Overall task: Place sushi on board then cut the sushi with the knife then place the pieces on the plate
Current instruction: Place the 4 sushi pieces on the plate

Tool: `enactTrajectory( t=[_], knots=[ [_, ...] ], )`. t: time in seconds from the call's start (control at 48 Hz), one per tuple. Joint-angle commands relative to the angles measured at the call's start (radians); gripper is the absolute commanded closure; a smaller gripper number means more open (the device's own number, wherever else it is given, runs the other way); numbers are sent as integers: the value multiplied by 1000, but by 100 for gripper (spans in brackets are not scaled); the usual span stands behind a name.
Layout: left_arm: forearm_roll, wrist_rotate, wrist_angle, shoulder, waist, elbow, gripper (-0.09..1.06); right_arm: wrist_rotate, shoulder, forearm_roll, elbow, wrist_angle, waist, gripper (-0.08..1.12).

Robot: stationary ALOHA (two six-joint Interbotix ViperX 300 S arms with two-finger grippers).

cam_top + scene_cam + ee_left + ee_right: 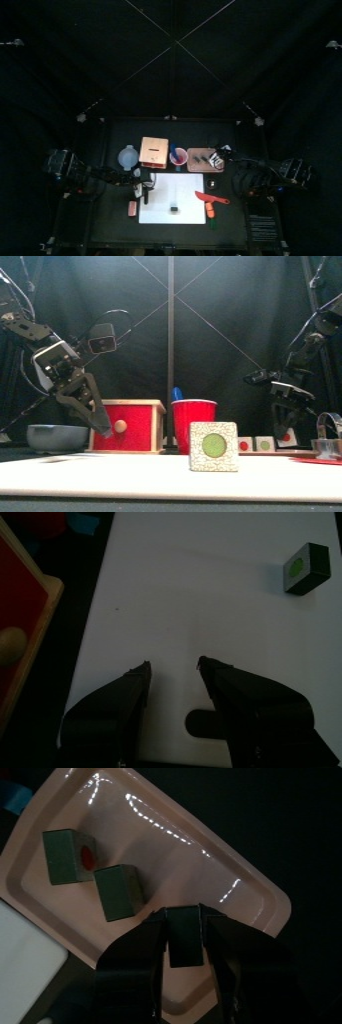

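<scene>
Sushi is in pieces now: a first piece (60,853) and a second piece (118,893) stand on edge on the pink tray (160,843), and a last piece (213,446) stands on edge near the middle of the white board (187,218), its green centre facing the front. Over the tray's rim the right gripper (183,914) hangs low, jaws drawn close around a held piece (183,940). It looks pinched by its sides so that it can be set down beside the other two (the wrist view is dim, so the hold is my reading, not a plain sight). The left gripper (174,665) hovers over the board's left part, jaws parted a moderate way with nothing between them, well apart from the last piece. It seems to be parked clear so the right arm has room.

The red knife (211,198) lies at the board's right edge, untouched, which fits the cutting being done. Behind the board stand the wooden box (127,424), the red cup (194,424) holding the blue knife (177,394), and the blue-grey bowl (56,437) at far left. The red knife lies roughly between the tray and the last piece, so a reach for that piece could knock it, and the cup stands just beside the tray
</scene>
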Motion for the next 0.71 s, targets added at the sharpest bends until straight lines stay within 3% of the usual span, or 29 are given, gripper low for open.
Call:
enactTrajectory(
  t=[0.021, 0.188, 0.438, 0.708],
  knots=[
    [-2, -2, -3, -5, 3, -15, 15, -2, -5, 12, -6, -23, -2, 33],
    [-2, -2, -3, -5, 3, -17, 15, 0, 8, 25, -12, -29, 14, 19],
    [-2, -2, -3, -5, -2, -21, 15, -2, -46, 32, -67, 32, 66, 18],
    [-2, -2, -3, -5, -3, -29, 15, 2, -89, 101, -178, 103, 373, 18]
  ],
)
